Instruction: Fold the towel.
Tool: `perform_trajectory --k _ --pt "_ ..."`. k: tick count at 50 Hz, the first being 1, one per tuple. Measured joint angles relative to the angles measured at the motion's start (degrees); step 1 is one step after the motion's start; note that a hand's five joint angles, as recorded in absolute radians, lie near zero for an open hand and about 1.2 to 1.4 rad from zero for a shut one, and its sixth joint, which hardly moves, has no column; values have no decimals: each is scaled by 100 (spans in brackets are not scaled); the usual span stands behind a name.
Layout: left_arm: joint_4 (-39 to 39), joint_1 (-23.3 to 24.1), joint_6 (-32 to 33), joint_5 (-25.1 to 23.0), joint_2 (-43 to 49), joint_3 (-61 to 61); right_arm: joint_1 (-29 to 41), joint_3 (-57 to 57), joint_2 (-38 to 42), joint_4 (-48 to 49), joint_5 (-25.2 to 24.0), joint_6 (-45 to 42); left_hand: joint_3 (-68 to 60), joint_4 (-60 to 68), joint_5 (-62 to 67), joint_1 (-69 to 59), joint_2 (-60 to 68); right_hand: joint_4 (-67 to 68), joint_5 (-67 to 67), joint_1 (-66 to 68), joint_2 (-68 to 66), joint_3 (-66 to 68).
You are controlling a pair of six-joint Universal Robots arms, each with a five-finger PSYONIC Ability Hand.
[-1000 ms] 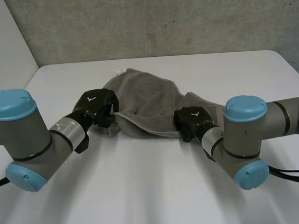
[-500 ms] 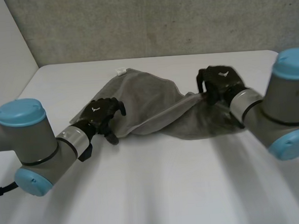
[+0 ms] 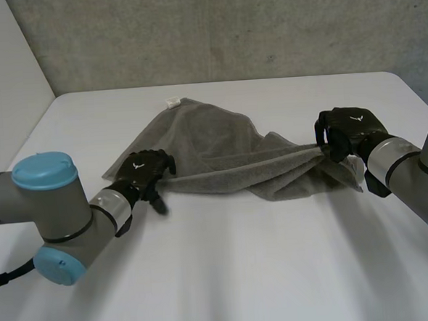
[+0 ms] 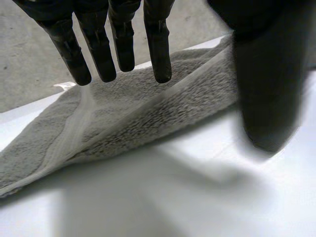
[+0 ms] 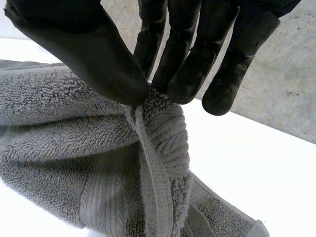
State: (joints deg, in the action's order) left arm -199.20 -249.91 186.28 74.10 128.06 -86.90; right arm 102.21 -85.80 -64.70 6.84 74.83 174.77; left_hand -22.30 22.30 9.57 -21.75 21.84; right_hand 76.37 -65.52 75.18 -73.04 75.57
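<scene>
A grey towel [image 3: 213, 142] lies rumpled across the far middle of the white table [image 3: 227, 261], with a small white label [image 3: 172, 102] at its far edge. My right hand [image 3: 347, 130] is shut on the towel's right end and holds it pulled taut. In the right wrist view its thumb [image 5: 84, 44] and fingers pinch the hemmed edge of the towel [image 5: 148, 163]. My left hand [image 3: 146, 172] is at the towel's left end, open. In the left wrist view its fingers [image 4: 158, 44] hang straight just above the towel [image 4: 148, 118], with the thumb [image 4: 266, 74] apart, holding nothing.
A grey wall [image 3: 228, 29] runs behind the table's far edge. Bare white tabletop stretches between the towel and the near side, where both arms reach in.
My right hand has swung out to the right with the towel's end, stretching the cloth. My left hand has opened, let go of the towel, and drawn slightly nearer.
</scene>
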Motion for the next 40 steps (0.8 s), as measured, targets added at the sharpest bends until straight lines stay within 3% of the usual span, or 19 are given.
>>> perform_trajectory --k 12,16,25,40 --pt "-120 58 225 227 588 557 11 -48 2 -8 -6 5 -123 80 465 -238 193 0 0 0 0 0" --pt "-93 58 350 227 708 695 26 -62 1 -6 -4 4 -560 554 883 -659 607 0 0 1 0 0" --pt "-88 49 456 223 780 834 44 -82 1 -6 -4 4 -2972 3003 3240 -3008 3039 0 0 18 0 0" --pt "-95 47 465 212 747 827 35 -106 -11 -12 -6 8 -3497 3534 3767 -3523 3554 0 0 18 0 0"
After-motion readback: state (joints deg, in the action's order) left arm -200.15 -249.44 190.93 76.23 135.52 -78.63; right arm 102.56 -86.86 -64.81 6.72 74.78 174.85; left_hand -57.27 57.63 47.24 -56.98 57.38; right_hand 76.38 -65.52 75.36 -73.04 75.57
